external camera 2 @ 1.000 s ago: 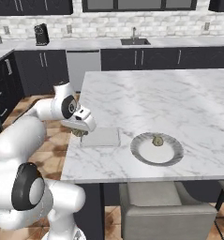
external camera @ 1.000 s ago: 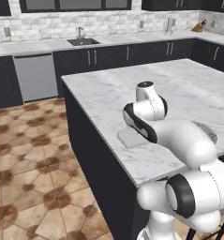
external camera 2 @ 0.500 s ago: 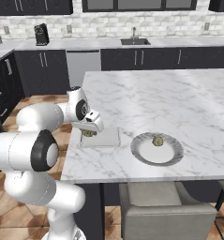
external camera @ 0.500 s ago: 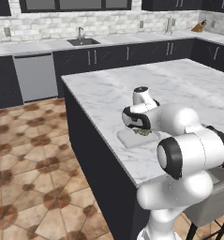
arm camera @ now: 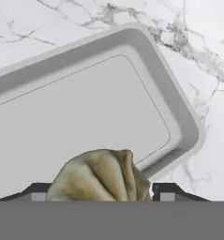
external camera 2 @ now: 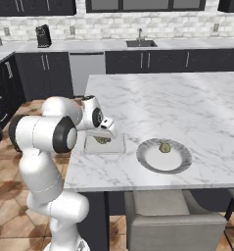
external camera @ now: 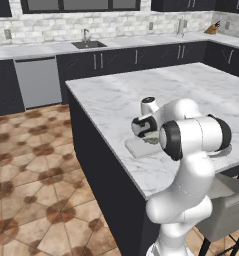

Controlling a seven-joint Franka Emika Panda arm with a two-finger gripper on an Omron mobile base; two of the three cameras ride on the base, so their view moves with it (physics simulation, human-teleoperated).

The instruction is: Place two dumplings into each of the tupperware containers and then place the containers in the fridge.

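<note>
Dumpling (arm camera: 100, 176) is sitting between the two dark fingertips of the gripper (external camera 2: 103, 137), which is hanging low over a shallow grey-white container (arm camera: 108, 108) on the marble island counter (external camera 2: 187, 105). The jaws are standing wide on either side of the dumpling; whether they are pressing it or letting it go cannot be told. The container is lying directly below the gripper, its long axis running across the hand view, and the dumpling is over the container's inside, near its middle. The white arm is folding forward and down from its base at the counter's edge, elbow raised, hand pointing at the container. A second dumpling (external camera 2: 164, 147) is resting on a round plate (external camera 2: 152, 164) just beside the container.
</note>
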